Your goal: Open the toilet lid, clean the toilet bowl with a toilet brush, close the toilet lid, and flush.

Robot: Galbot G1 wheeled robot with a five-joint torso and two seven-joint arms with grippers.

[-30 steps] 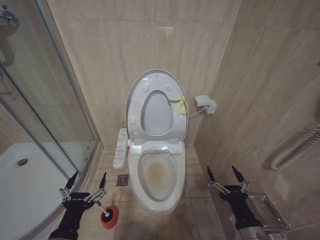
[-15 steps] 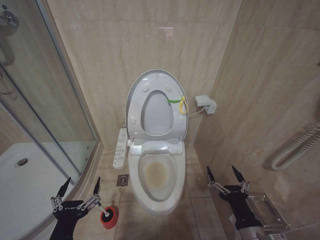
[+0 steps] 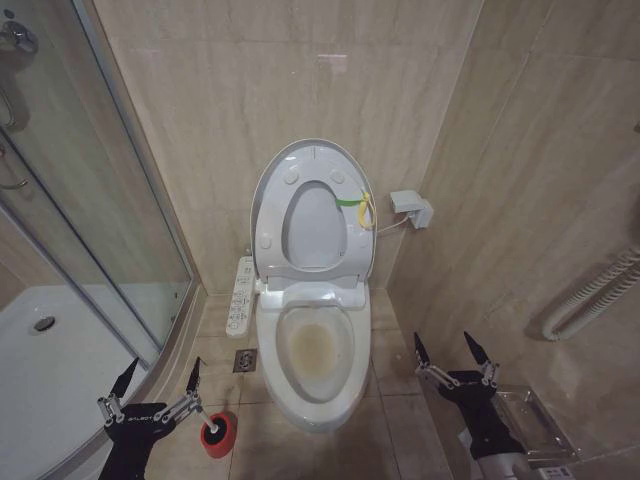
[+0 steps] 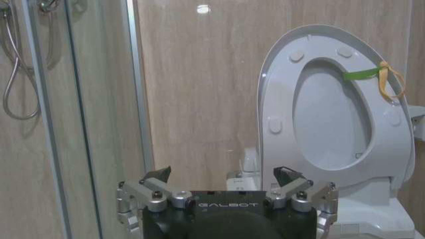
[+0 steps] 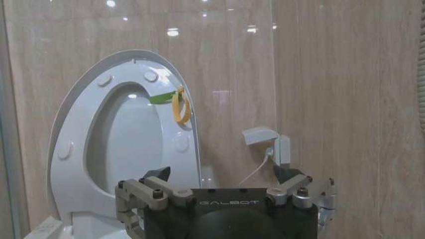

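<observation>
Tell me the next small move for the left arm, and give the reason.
Probably bring the left gripper toward the toilet brush and close on its white handle. The toilet lid is already raised, the toilet bowl shows brownish staining, and the brush stands in its red holder just beside the open, empty fingers. The right gripper waits open.

Toilet lid (image 3: 268, 200) glossy white plastic, toilet bowl (image 3: 345, 385) glazed white ceramic with stained inside. Walls (image 3: 230, 90) and floor (image 3: 400, 440) smooth beige tile; shower door (image 3: 90, 200) clear glass, metal frame.
</observation>
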